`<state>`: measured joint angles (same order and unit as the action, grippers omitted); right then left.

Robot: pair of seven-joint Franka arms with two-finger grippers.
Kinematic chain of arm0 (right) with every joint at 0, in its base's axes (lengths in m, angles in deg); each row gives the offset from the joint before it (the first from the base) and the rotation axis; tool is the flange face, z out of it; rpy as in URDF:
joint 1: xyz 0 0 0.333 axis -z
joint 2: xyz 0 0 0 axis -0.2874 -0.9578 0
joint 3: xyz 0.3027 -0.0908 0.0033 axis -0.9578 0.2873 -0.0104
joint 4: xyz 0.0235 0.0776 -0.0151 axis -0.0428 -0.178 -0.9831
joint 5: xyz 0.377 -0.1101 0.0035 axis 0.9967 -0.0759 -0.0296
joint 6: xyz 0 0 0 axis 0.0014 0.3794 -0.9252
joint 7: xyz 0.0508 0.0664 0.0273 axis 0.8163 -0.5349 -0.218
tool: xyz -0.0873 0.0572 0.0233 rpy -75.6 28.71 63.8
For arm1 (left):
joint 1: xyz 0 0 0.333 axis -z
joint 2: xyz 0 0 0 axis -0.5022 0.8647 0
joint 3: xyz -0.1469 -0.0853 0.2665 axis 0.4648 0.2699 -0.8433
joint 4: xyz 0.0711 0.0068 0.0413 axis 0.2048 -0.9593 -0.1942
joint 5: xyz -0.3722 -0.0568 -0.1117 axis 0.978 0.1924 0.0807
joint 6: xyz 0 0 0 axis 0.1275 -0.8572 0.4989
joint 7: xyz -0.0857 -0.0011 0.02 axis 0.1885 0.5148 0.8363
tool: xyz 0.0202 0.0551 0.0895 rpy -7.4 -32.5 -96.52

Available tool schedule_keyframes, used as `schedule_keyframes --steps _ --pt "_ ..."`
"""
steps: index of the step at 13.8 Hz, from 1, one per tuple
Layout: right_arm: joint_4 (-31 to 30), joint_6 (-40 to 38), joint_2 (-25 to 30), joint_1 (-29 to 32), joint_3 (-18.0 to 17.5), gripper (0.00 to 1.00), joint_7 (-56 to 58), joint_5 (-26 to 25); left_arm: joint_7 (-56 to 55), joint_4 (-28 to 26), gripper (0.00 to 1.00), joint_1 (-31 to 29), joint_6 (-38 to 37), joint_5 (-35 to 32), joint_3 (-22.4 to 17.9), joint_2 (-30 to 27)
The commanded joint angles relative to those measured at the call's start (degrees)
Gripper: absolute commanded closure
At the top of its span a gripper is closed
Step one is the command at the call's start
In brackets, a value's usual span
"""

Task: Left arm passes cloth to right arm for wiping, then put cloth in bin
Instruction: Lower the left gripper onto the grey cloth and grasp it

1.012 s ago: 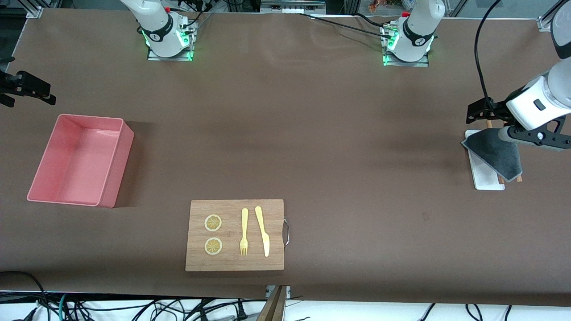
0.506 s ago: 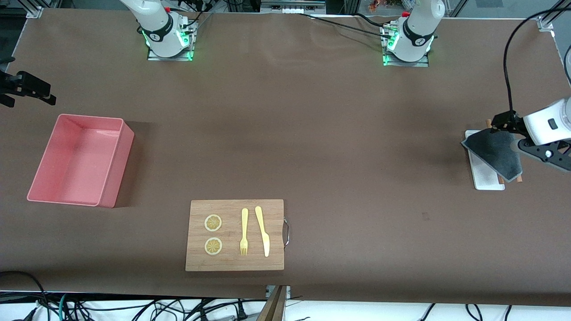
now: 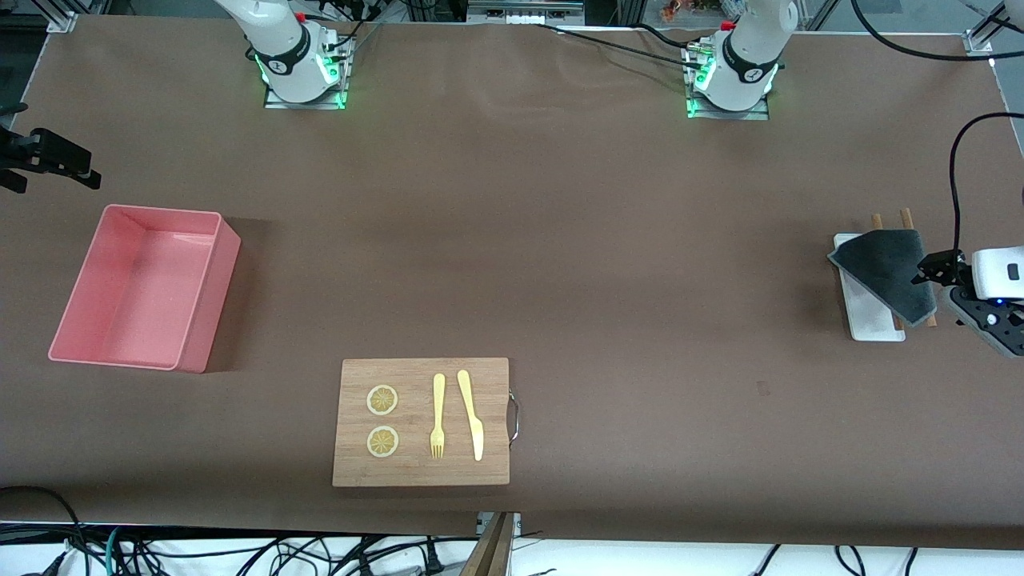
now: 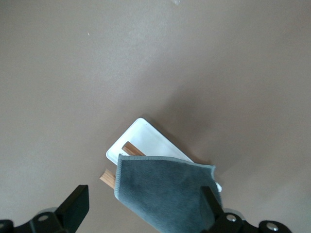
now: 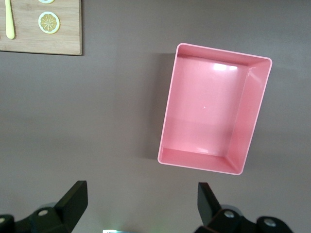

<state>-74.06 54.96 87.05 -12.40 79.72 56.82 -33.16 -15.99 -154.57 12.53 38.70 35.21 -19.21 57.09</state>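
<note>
The dark grey cloth lies draped over a white tray and two wooden sticks at the left arm's end of the table. My left gripper is open at the cloth's edge. In the left wrist view its fingers stand wide apart with the cloth between and below them, not gripped. The pink bin stands empty at the right arm's end. My right gripper is open and empty, waiting high over the table beside the bin.
A wooden cutting board with a handle lies near the front edge, carrying two lemon slices, a yellow fork and a yellow knife. The tray and a stick end show under the cloth.
My left gripper has moved from over the tray's farther end toward the cloth's outer edge, nearer the table's end. The cloth has not moved. The right arm is still.
</note>
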Motion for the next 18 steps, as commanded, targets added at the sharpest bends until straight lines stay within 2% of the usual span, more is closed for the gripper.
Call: schedule_keyframes --steps 1,8,16,17,18 --pt "1.27 -0.31 -0.81 0.01 -0.17 0.0 -0.26 0.34 4.26 0.83 0.0 -0.49 1.44 -0.88 0.48 2.39" --pt "1.27 -0.23 -0.81 -0.08 -0.17 0.0 -0.35 0.25 9.62 1.27 0.0 -2.51 7.42 -0.09 0.57 7.41" --pt "0.75 0.03 -2.92 0.1 -0.08 0.0 0.27 0.52 9.71 0.83 0.0 -3.39 7.51 0.0 0.66 10.49" --pt "0.83 -0.05 -2.92 0.01 -0.08 0.0 0.27 0.6 9.71 0.75 0.03 -3.39 7.42 0.0 0.66 10.49" --pt "0.92 0.04 -2.92 0.01 -0.08 0.0 0.27 0.51 9.8 0.75 0.13 -3.39 7.25 0.0 0.66 10.49"
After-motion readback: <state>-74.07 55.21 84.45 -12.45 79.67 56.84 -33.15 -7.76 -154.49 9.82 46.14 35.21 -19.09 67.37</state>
